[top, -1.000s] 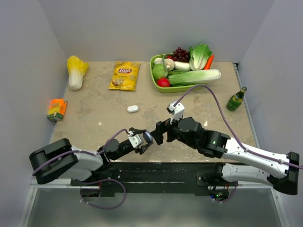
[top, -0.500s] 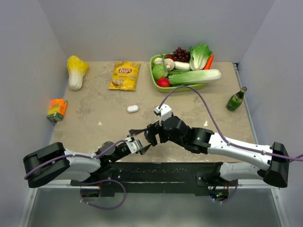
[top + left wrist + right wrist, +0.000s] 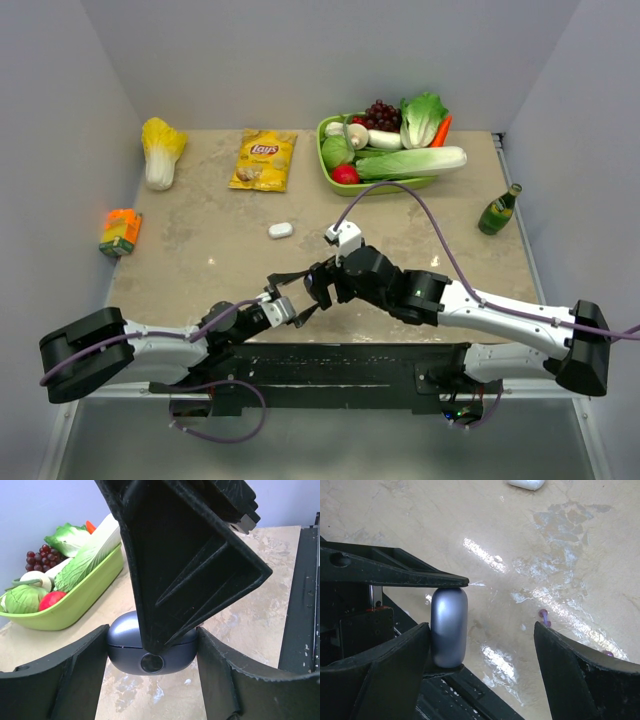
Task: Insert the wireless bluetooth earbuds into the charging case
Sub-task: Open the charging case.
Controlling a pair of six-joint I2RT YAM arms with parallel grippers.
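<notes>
Note along far edge: cabbage [image 3: 160,150], chips bag [image 3: 263,160], green tray [image 3: 335,184] of vegetables; orange carton [image 3: 120,232] left, bottle [image 3: 499,210] right, white oval item [image 3: 280,230] mid-table. Find a right gripper [image 3: 481,635] finger crossing the charging case [image 3: 449,627], hiding its top in the left wrist view. Record left gripper [image 3: 300,297] clamped on the case, both arms stretched low, meeting near front edge. Record right gripper spread wide. Locate two lilac earbuds [image 3: 543,614] loose on table, apart from the case.

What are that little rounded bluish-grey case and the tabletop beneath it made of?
The charging case looks like smooth plastic in a satin, faintly metallic lilac-grey: its highlights are soft and blurred. Coated metal is possible. The tabletop looks like polished beige stone or stone-print laminate: mottled veining, bright glare patches.
</notes>
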